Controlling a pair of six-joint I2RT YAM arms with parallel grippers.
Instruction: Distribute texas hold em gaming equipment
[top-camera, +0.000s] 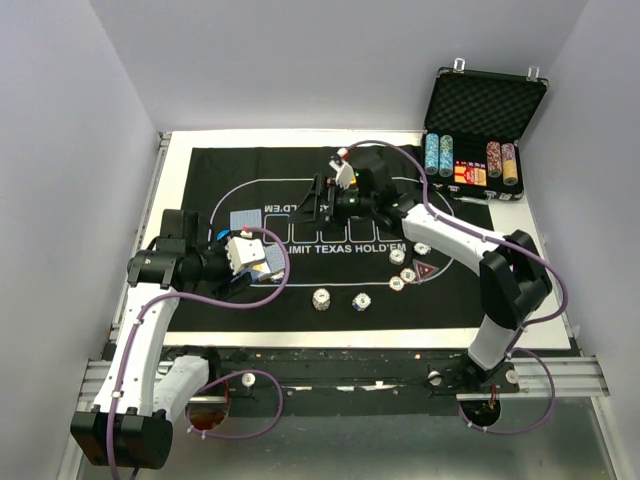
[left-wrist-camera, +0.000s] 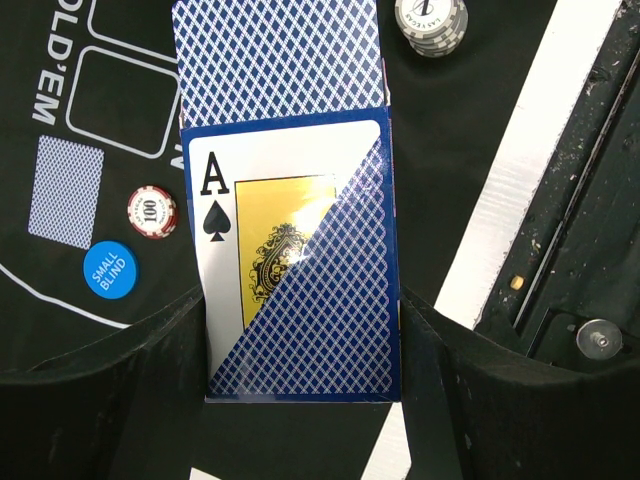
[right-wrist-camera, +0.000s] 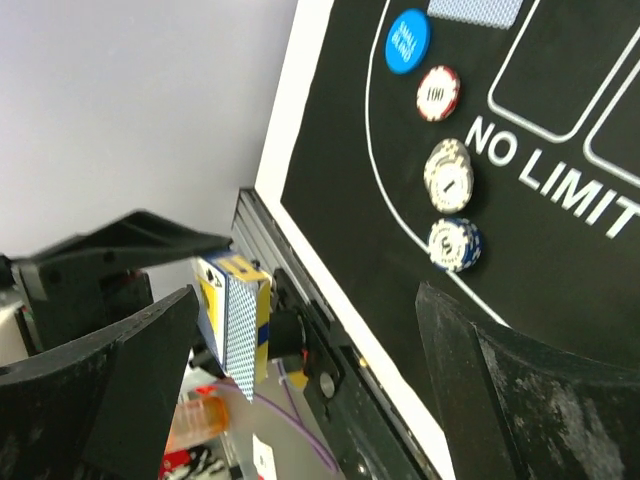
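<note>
Our left claw (left-wrist-camera: 300, 385) pinches the deck box (left-wrist-camera: 300, 250); our right claw (right-wrist-camera: 305, 300) hangs spread, empty. We should hold the box steady so the cards (left-wrist-camera: 280, 60) jutting beyond the claw slide out singly.

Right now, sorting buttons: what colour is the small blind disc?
Small blind disc: blue, white lettering; left wrist view.

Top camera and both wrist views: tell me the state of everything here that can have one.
chip case: open, lid standing up.
deck box: open, cards sticking out of its top.
loose card: face down, lying flat.
left pincer: shut on the deck box.
right pincer: open, nothing between its fingers.
</note>
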